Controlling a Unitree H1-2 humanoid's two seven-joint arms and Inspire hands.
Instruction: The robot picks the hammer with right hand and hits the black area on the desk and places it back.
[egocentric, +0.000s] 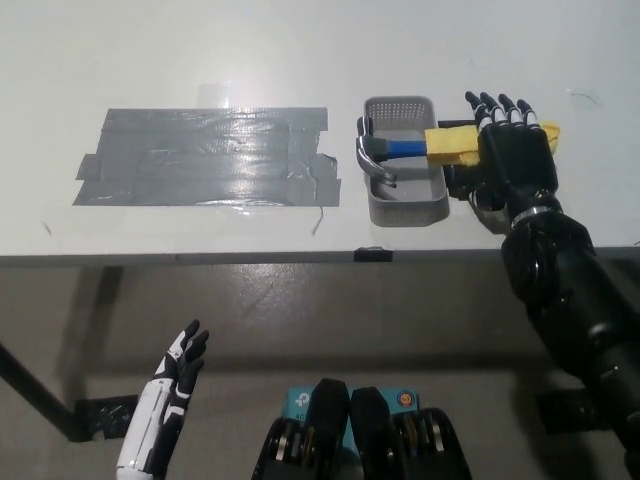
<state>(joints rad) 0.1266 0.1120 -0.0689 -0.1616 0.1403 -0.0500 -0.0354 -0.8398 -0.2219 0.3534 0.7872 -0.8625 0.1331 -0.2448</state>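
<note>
Head view: my black right robot hand (512, 158) lies flat over the far end of the hammer's (415, 148) yellow-wrapped handle (455, 142), fingers stretched straight and apart, not closed on anything. A corner of the yellow wrap shows past the right side of my hand. The hammer rests across the top of a small grey perforated tray (405, 205) on the white table (300, 50), its metal head hanging over the tray's left side, its blue neck spanning the tray's opening, and its handle reaching out over the right rim toward my palm. Left of the tray, just beside it, a broad patch of dark grey tape (205, 155) is stuck flat to the table, glossy with reflected light; this is the dark striking area, well apart from my right robot hand. My white left robot hand (175, 370) hangs low at the lower left, below the table's front edge, fingers spread and holding nothing.
</note>
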